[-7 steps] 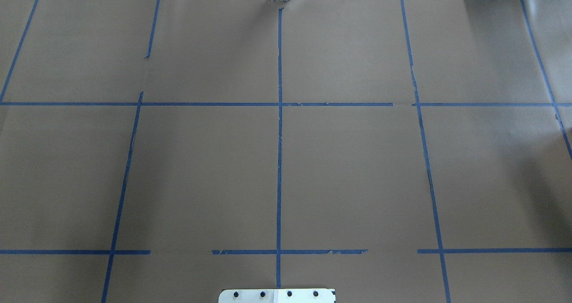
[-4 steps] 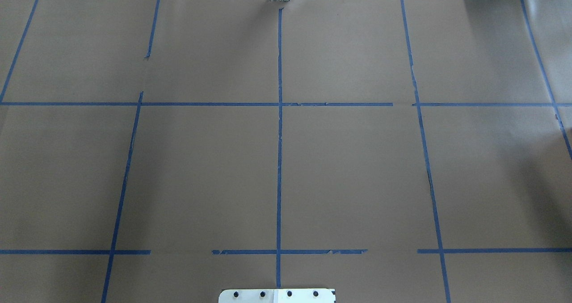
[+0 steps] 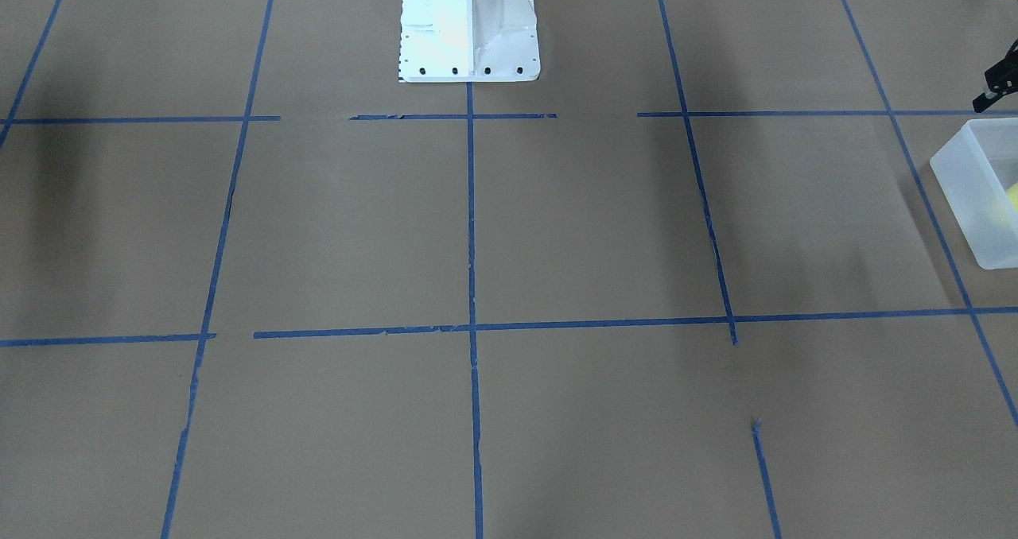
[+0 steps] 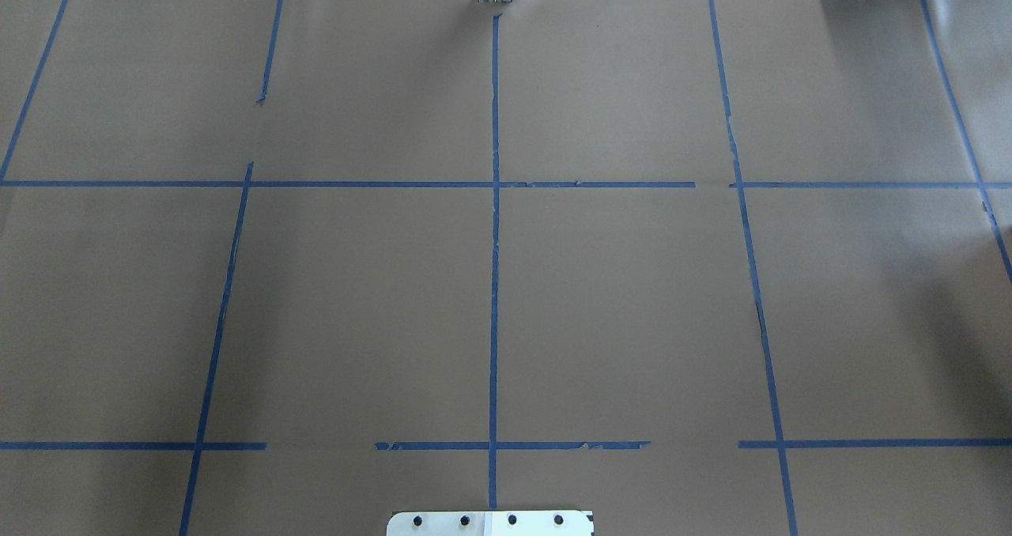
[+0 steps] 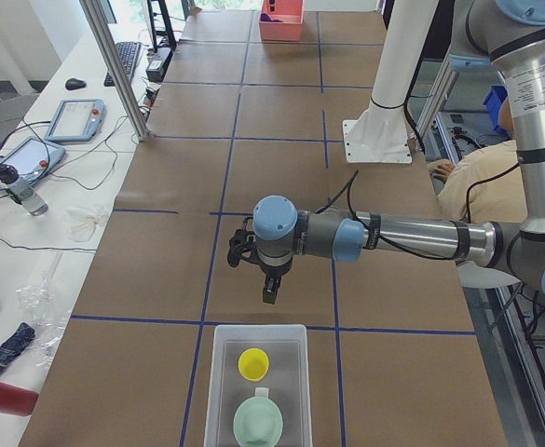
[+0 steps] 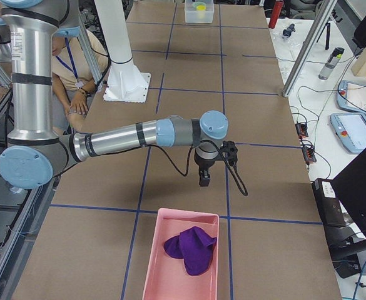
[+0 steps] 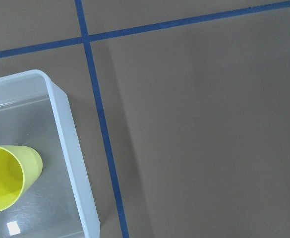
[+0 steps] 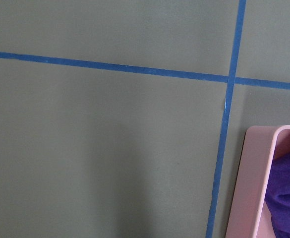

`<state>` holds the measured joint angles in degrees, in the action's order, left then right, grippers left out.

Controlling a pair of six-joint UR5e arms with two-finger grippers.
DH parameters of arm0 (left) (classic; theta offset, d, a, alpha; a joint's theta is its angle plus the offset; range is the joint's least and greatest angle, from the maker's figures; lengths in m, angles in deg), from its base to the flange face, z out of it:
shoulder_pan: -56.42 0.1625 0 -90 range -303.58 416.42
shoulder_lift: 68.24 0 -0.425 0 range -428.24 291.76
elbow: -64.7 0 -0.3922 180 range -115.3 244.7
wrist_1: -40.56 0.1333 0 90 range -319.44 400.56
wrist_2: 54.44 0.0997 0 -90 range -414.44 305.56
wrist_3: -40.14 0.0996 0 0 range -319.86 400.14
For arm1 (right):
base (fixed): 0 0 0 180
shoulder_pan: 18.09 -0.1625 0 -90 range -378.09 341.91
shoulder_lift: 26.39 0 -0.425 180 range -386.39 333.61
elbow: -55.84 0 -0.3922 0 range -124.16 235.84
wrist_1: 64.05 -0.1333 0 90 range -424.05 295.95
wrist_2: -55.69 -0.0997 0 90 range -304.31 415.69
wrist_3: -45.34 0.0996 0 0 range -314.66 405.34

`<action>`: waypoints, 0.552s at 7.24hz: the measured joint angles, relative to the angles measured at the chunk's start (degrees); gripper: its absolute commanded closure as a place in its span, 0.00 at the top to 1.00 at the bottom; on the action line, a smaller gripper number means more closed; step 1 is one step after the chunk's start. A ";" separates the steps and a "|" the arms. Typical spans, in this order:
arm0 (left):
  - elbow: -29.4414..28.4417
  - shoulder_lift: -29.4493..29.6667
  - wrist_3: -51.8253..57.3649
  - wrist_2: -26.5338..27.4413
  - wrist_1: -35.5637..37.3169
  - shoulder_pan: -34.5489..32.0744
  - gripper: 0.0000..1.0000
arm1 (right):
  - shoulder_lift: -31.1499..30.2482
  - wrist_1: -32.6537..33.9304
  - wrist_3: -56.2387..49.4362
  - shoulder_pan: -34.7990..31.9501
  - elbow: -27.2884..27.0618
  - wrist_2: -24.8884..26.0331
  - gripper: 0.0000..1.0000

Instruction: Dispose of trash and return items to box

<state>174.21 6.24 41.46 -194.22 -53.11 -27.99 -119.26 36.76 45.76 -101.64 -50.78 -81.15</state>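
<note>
Seen from the table's left end, a frosted white plastic box (image 5: pixel 212 391) sits nearest, on the brown paper that covers the table (image 5: pixel 281 112). Two things lie inside the box. A pale green bowl (image 5: pixel 257 424) is at the near end, and a yellow cup (image 5: pixel 252 363) stands upright, mouth up, just beyond it. The left wrist camera shows the cup close to one of the box's walls.

Just past the box's far wall, the left tool (image 5: pixel 269 296) hangs pointing down over the table, apart from the box. Nothing can be seen in it, but from this side I cannot tell whether it is released or clenched. The left arm (image 5: pixel 402 237) runs level from it towards the robot.

Blue tape lines (image 4: pixel 494 283) divide the paper into large rectangles across the middle of the table. The robot's white pedestal (image 5: pixel 379 140) is bolted at the table's edge. A person in a tan shirt (image 5: pixel 482 182) sits behind it.

Farther on, the right tool (image 6: pixel 204 178) also hangs pointing down over the paper, and I cannot tell its state either. At the table's far end is a pink tray (image 6: pixel 151 262) with a crumpled purple cloth (image 6: pixel 192 249) inside. The right tool is near the tray's end wall, not touching it.
</note>
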 measured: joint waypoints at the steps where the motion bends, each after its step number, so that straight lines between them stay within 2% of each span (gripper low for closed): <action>1: -0.06 -0.05 -0.15 -0.14 0.01 -0.11 1.00 | -0.02 0.00 -0.02 0.02 0.05 -0.01 1.00; 4: -0.24 1.48 0.05 0.43 0.66 -0.14 1.00 | 0.02 -0.05 -0.05 0.12 0.04 0.04 1.00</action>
<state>173.96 7.71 41.51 -193.79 -52.45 -28.13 -119.24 36.70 45.70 -101.52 -50.74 -81.11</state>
